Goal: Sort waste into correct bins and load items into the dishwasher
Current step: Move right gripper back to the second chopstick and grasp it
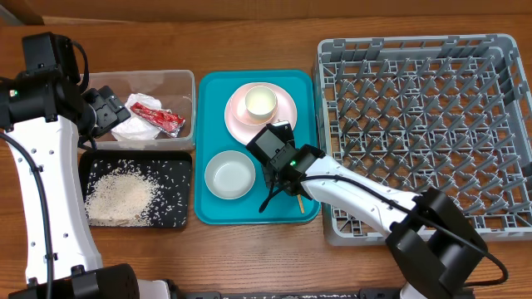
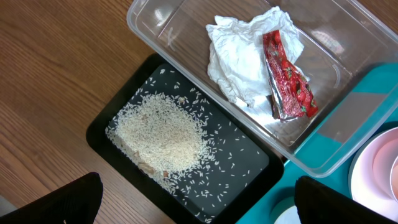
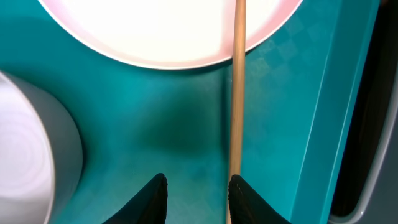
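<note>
A clear tub (image 1: 184,83) holds a crumpled white tissue (image 2: 239,56) and a red wrapper (image 2: 287,78). In front of it, loose rice (image 2: 163,135) lies in the black tray (image 1: 179,166). My left gripper (image 2: 202,211) hangs wide open above that tray, holding nothing. On the teal tray (image 1: 208,83) sit a pink plate (image 1: 241,123) carrying a small white cup (image 1: 260,101), a pale bowl (image 1: 229,175) and a wooden chopstick (image 3: 237,93). My right gripper (image 3: 198,199) is low over the teal tray, jaws parted and empty. The chopstick runs along its right finger (image 3: 245,202).
The grey dish rack (image 1: 424,124) with upright pegs stands right of the teal tray, its edge close to my right gripper. Bare wooden table (image 2: 56,74) lies left of the black tray. The bowl (image 3: 25,155) sits just left of my right gripper.
</note>
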Available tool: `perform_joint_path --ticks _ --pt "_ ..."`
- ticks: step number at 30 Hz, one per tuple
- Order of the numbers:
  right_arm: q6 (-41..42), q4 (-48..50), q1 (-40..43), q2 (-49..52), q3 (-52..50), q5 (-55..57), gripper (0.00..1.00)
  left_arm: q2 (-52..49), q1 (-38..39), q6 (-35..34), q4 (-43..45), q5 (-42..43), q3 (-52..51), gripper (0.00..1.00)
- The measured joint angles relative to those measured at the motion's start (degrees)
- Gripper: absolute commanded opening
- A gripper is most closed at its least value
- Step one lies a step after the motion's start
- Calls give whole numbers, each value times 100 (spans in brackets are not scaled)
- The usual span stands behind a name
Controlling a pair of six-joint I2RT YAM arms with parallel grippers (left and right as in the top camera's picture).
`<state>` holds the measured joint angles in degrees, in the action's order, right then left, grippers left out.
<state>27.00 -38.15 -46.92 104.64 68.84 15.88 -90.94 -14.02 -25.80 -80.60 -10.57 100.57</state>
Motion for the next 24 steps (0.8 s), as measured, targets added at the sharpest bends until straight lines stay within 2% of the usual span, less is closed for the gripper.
perform_joint_path --ticks 24 --pt "131 -24 280 278 -2 -44 35 0 0 0 0 0 0 100"
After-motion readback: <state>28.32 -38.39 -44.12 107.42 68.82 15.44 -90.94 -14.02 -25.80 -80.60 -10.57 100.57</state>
